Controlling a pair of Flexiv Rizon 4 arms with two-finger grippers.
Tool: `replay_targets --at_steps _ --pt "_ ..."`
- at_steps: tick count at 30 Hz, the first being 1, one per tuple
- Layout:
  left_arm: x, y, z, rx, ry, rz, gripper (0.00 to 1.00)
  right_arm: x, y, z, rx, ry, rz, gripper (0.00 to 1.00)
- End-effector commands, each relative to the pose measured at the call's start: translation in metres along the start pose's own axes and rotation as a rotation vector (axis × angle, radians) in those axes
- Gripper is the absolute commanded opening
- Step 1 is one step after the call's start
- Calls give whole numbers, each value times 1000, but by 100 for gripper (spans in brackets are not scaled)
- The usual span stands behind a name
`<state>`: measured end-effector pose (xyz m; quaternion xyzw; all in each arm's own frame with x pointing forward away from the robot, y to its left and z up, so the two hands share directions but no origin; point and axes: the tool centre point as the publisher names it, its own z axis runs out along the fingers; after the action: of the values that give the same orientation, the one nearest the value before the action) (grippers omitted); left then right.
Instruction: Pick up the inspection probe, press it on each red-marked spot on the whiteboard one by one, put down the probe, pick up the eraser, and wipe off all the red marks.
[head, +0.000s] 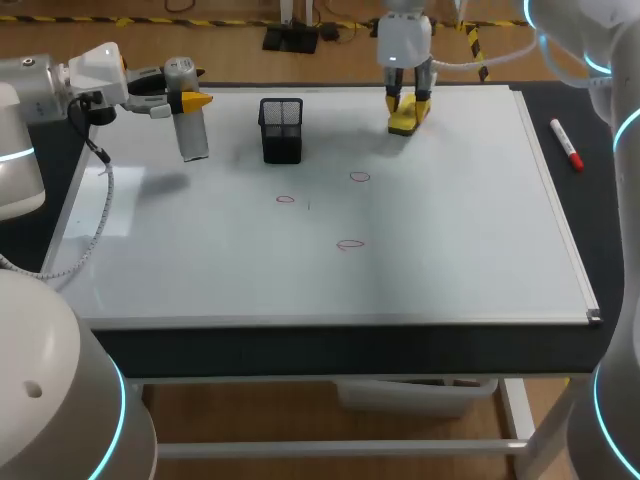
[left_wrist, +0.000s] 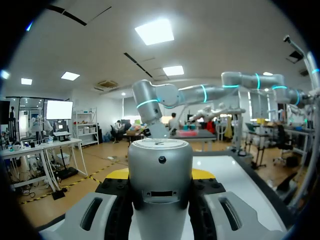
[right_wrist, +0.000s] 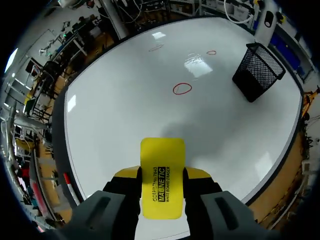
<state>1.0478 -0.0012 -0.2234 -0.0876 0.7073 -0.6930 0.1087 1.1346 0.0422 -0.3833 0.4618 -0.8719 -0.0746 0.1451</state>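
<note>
Whiteboard (head: 450, 230): white, framed, lying flat and covering most of the table top.
My left pincer (head: 190, 102): over the board's far left corner, fingers turned sideways and closed from both sides on the inspection probe.
My right pincer (head: 408, 103): pointing down at the board's far edge, right of the middle, clamped on the eraser.
Mesh basket (head: 281, 130): black, upright on the far part of the board, between my two pincers and nearer the left one.
Inspection probe (head: 188, 120): silver cylinder, roughly upright in my left pincer; its shadow falls on the board apart from it.
Eraser (head: 404, 121): yellow block sticking out past my right fingertips, low over the board; I cannot tell whether it touches.
Marker pen (head: 566, 144): white with a red cap, lying on the dark surface right of the board.
Red marks (head: 350, 244): three small rings mid-board, well apart from both tools, none wiped.
</note>
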Motion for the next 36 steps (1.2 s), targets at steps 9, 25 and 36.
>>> replay_targets --at_steps 9,25,36 --pt "0 -1 0 0 -1 1 0 56 16 -2 279 -32 207 0" --pt "0 -1 0 0 -1 1 0 107 16 4 287 -47 362 0" --pt "0 -1 0 0 -1 1 0 137 23 14 282 -63 483 0"
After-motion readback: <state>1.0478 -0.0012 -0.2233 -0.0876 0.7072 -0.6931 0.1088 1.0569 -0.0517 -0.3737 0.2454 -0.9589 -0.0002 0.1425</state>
